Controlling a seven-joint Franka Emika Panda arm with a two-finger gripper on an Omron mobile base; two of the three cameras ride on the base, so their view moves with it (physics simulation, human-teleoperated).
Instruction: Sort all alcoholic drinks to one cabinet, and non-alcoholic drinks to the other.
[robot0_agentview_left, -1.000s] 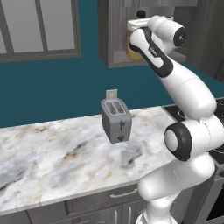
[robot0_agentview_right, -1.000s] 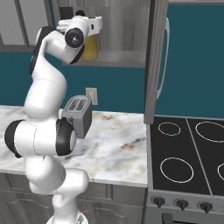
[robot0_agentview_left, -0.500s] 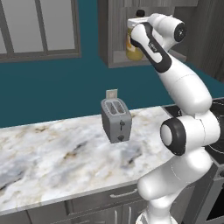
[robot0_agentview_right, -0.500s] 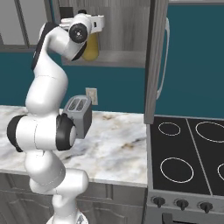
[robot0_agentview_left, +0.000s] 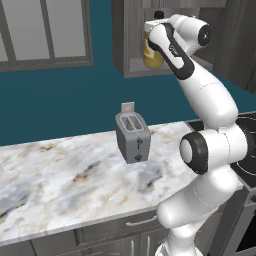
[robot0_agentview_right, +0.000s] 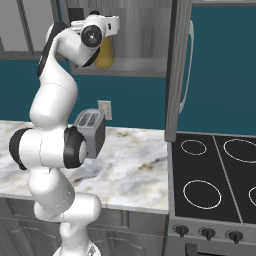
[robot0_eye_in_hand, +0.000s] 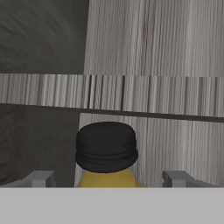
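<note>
Gripper (robot0_eye_in_hand: 107, 179) stands wide open, gripping nothing, straddling the upright yellow bottle (robot0_agentview_left: 151, 54) on the cabinet shelf (robot0_agentview_right: 140, 65); its black cap (robot0_eye_in_hand: 106, 146) sits dead centre between the fingertips.

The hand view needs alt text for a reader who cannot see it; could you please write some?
A yellow bottle with a black cap stands inside a grey wood-grain cabinet, seen from close by. The gripper's two grey fingers stand open, one either side of the bottle's neck, not touching it.
</note>
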